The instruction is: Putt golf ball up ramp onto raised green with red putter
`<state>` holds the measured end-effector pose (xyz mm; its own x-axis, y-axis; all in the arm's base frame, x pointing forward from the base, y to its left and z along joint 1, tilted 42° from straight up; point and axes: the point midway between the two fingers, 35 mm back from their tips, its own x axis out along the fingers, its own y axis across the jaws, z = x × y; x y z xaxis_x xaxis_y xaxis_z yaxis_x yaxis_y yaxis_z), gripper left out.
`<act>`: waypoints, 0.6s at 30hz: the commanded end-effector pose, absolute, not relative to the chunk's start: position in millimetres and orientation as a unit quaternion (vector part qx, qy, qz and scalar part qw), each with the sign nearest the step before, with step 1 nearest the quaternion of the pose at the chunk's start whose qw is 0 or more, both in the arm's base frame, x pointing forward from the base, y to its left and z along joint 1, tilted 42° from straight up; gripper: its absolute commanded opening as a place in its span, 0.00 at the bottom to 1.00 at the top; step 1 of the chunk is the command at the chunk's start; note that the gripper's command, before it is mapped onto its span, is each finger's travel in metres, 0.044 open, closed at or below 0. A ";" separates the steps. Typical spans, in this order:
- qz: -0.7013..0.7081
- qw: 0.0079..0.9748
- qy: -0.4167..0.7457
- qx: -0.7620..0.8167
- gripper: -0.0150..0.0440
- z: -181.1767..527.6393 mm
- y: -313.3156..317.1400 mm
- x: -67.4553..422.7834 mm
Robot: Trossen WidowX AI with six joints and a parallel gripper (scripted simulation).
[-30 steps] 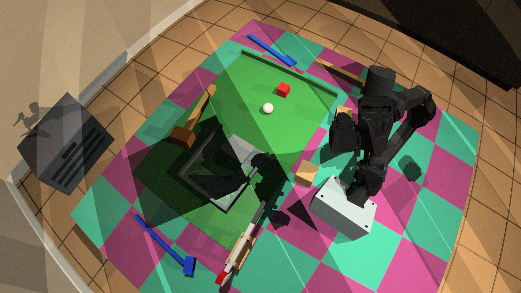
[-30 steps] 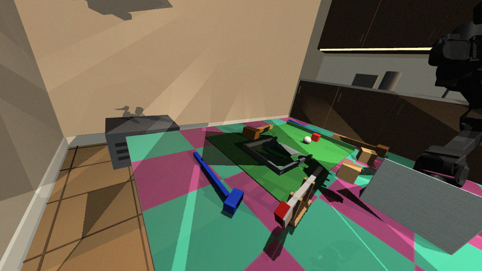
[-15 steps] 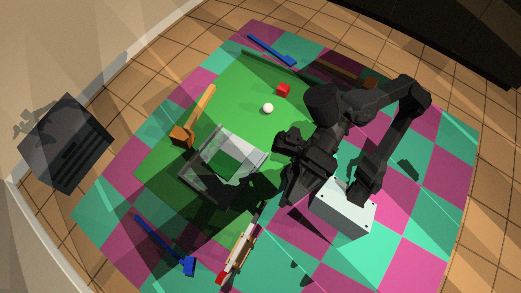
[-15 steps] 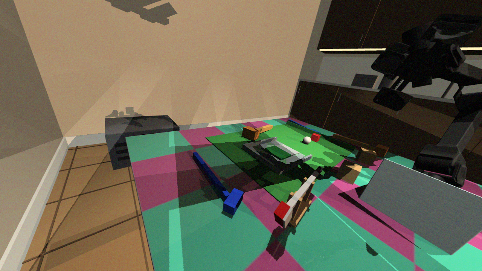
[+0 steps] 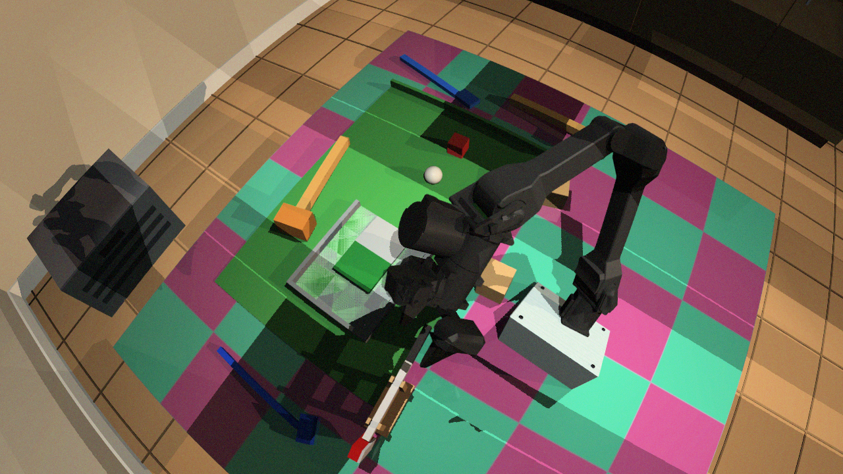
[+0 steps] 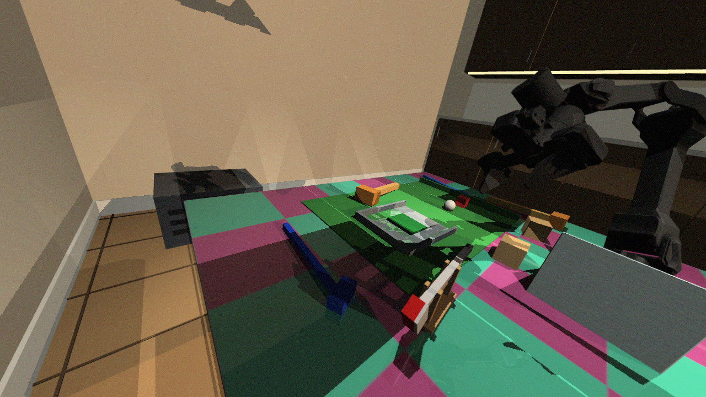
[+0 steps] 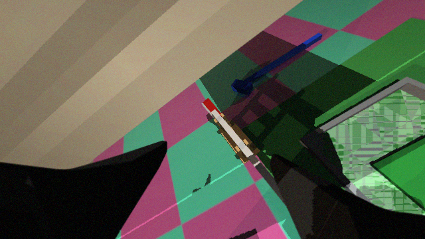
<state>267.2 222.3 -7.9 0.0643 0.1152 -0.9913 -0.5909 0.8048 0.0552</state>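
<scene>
The red putter (image 5: 388, 400) (image 6: 437, 288) (image 7: 232, 133) has a white shaft, a red head and a dark grip, and rests on a small wooden stand at the near edge of the green mat (image 5: 377, 182) (image 6: 340, 209). The white golf ball (image 5: 433, 174) (image 6: 449, 204) lies on the mat beside a red cube (image 5: 458, 144) (image 6: 462, 200). The raised green (image 5: 362, 264) (image 6: 407, 221) (image 7: 402, 172) sits inside a grey frame (image 5: 318, 247) (image 6: 375, 213). My gripper (image 5: 412, 332) (image 6: 513, 180) (image 7: 218, 152) is open and empty. It hangs well above the putter's grip end.
Two blue putters (image 5: 438, 79) (image 5: 265, 395) (image 6: 315, 266) (image 7: 275, 63), an orange mallet (image 5: 312, 188) (image 6: 375, 192), a brown putter (image 5: 542, 112) and tan blocks (image 5: 496, 280) (image 6: 512, 249) lie around the mat. The arm's grey base box (image 5: 554, 342) (image 6: 616, 306) stands at the right. A dark box (image 5: 106, 230) (image 6: 197, 197) stands by the wall.
</scene>
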 end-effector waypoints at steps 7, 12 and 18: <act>0.386 0.372 0.651 -0.537 1.00 -82.1 126.0 267.8; 0.388 0.368 0.651 -0.540 1.00 -82.6 125.1 267.7; 0.388 0.368 0.651 -0.540 1.00 -82.6 125.1 267.7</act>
<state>264.9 126.0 -82.2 -0.1499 -0.4051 -0.9019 -0.9844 0.1465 0.0978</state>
